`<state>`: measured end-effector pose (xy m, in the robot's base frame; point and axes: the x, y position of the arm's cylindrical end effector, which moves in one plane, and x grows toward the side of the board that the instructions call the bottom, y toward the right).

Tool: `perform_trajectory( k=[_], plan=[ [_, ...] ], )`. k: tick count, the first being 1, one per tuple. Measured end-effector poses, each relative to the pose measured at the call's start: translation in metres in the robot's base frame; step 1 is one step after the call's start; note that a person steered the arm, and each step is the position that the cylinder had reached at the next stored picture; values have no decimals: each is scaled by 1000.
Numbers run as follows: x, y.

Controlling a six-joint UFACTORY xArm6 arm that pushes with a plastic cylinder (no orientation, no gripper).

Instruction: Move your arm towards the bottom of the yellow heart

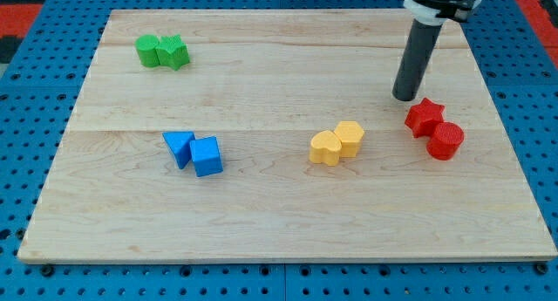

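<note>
Still approaching: our tip (404,97), a bare rod with no jaws, sits far-right beside the red star (424,116); next, swing left and near, toward the yellow heart (325,148) mid-board.

Wooden board (261,83); green (162,51), blue (193,152), yellow (336,144), red blocks (434,126).

A yellow heart (326,148) lies flat on a pale wooden tabletop (261,214), right of the board's centre and a little below its middle. It is a small, solid block with two rounded lobes and a glossy yellow top face; which way its point faces is hard to make out. Its upper right side touches a second yellow block. My tip (404,97), the lower end of a dark rod, stands well apart, toward the view's upper right.
</note>
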<state>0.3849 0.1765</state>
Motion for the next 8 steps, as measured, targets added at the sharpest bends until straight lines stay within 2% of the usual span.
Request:
perform_trajectory(
  k=[2, 3, 4, 6, 8],
  plan=[
    [15, 5],
    [59, 15],
    [79, 19],
    [105, -28],
    [172, -43]
  ],
)
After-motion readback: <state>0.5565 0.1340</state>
